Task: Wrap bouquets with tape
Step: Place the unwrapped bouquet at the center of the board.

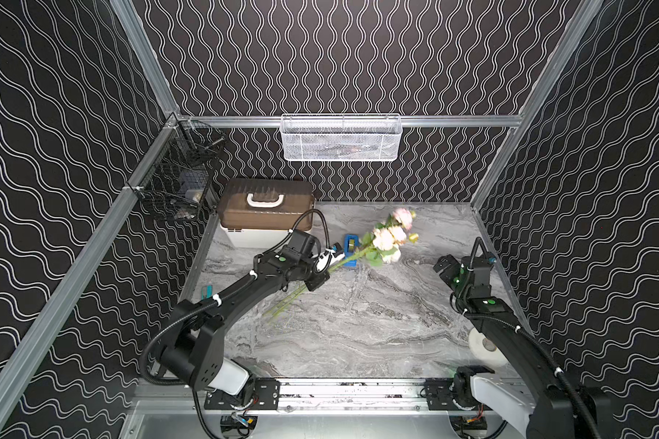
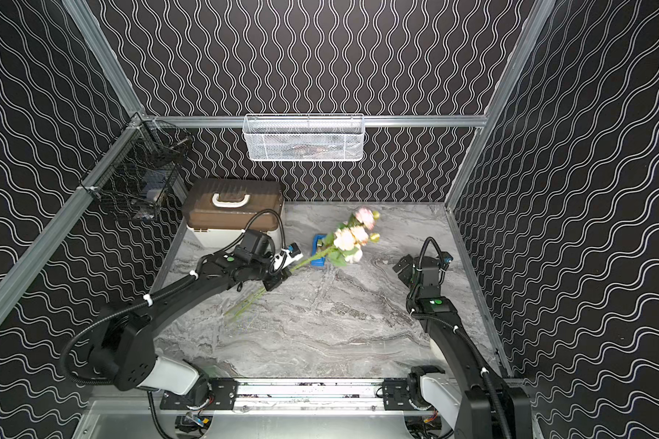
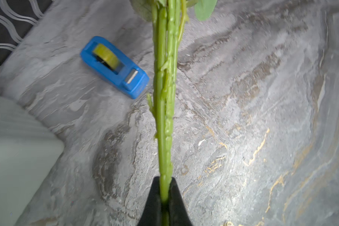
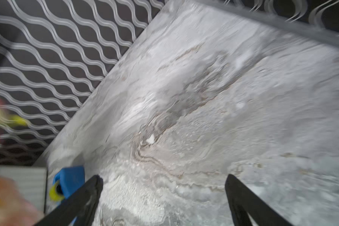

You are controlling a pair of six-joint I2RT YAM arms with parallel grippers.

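Observation:
The bouquet (image 1: 390,237) (image 2: 352,237) has pale pink and cream blooms and long green stems (image 3: 165,97). It slants from the blooms at the back down toward the front left. My left gripper (image 1: 320,275) (image 2: 280,277) (image 3: 164,187) is shut on the stems partway along. The tape (image 1: 351,251) (image 2: 318,252) (image 3: 114,66) is a yellowish roll in a blue dispenser, standing on the table just behind the stems and partly hidden by leaves in both top views. My right gripper (image 1: 444,266) (image 2: 402,266) (image 4: 163,182) hovers open and empty at the right, with the dispenser (image 4: 70,182) off to its side.
A brown-lidded box (image 1: 267,209) stands at the back left, close to my left wrist. A white roll (image 1: 480,342) lies front right, partly under the right arm. A teal cutter (image 1: 205,292) lies by the left wall. A white mesh basket (image 1: 341,138) and a black wire basket (image 1: 183,178) hang on the walls.

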